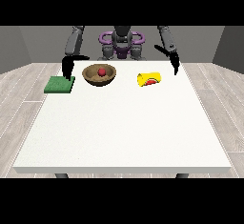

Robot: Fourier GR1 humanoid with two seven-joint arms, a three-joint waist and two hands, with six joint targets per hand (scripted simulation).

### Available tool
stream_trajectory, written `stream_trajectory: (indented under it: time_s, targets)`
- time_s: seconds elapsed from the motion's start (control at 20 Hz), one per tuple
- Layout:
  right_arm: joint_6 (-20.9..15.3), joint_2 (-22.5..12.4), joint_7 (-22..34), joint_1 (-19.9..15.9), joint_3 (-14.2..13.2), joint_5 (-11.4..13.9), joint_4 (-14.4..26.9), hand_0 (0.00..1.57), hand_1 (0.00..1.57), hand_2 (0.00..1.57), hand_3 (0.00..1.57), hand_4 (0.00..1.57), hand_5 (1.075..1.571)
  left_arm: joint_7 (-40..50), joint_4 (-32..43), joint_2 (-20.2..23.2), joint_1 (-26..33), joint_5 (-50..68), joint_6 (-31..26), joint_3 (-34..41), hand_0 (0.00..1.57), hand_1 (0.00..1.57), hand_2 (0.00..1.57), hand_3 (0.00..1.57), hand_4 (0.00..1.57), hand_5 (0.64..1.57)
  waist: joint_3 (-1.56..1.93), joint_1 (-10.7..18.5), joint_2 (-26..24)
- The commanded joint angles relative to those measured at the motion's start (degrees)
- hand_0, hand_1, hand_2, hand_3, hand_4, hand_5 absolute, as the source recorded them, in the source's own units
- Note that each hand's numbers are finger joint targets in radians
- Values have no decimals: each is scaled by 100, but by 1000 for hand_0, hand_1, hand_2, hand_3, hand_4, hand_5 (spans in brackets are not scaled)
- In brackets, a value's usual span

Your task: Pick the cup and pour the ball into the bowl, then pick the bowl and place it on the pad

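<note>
We see the red ball lying inside the brown bowl, which stands on the white surface just beside the green pad and not on it, while the yellow cup lies on its side well to the right of the bowl. The hand at the view's left hangs over the pad's far right corner, and the hand at the view's right hangs a little beyond the cup. Both hands carry nothing, though we cannot tell how their fingers lie.
</note>
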Motion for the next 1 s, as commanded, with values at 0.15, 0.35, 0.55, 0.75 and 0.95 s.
stream_trajectory:
  time_s: [0.15,0.35,0.55,0.75,0.95]
  targets:
    - [-74,356,-338,75,69,57,589,0,0,0,0,0,1571,226,-488,-22,149,23,-53,-234,0,0,0,0,0,690,21,238,27]
    - [-313,477,-513,-277,-58,-17,843,0,0,0,0,0,1570,178,-656,30,42,185,-294,-251,0,0,0,0,0,699,21,378,292]
    - [-269,279,-617,-546,-254,-139,1179,0,0,0,0,0,1569,165,-910,122,-130,189,-226,-248,0,0,0,0,0,697,22,477,709]
    - [-799,354,-151,-352,-273,-102,1393,0,0,0,0,467,1551,163,-1019,110,-7,177,-372,-354,0,0,0,0,0,683,22,723,689]
    - [-1916,-110,-343,62,670,1310,1357,1571,1571,1571,1571,1081,1538,137,-1184,74,-486,93,-522,-581,0,0,0,0,0,708,-13,1259,1235]
